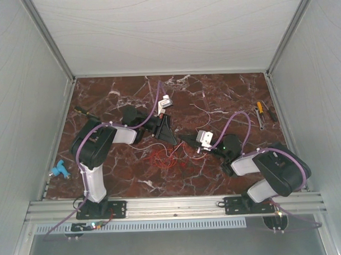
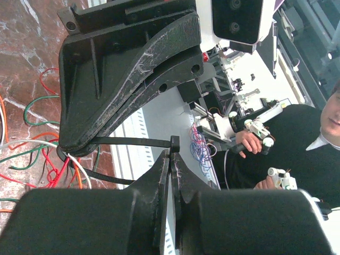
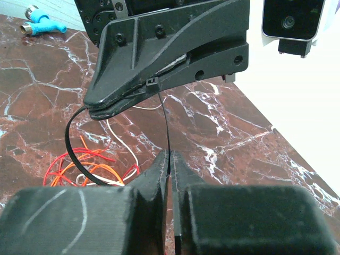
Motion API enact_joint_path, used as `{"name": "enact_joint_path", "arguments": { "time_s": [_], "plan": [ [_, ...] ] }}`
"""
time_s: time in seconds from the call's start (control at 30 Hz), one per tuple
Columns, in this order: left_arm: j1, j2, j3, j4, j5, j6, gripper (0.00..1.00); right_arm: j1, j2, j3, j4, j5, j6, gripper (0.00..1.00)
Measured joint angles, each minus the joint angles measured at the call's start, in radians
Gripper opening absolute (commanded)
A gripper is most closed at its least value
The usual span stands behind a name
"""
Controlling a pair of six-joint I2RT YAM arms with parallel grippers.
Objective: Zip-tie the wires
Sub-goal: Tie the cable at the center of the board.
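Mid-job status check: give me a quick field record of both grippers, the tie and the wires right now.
left gripper: shut on the thin black plastic zip tie, at its head
right gripper: shut on the tie's tail, past the head
tie state: tail threaded through head, loop wide, not cinched
wires: hair-thin red, orange and white loops lying on the dark red marble table
loop versus wires: seems to pass around some of them; not certain

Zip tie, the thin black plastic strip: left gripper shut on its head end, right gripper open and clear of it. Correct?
Not quite. The right gripper is not open: it is shut on the thin black plastic zip tie, pinching its tail, as the right wrist view shows. The left gripper does hold the head end.
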Motion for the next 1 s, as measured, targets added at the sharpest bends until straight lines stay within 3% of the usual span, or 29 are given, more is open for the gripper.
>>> {"name": "enact_joint_path", "arguments": {
  "time_s": [1.0],
  "plan": [
    [0.000,0.014,0.000,0.000,0.001,-0.045,0.00,0.042,-0.082,0.011,-0.019,-0.047,-0.118,0.00]
  ]
}}
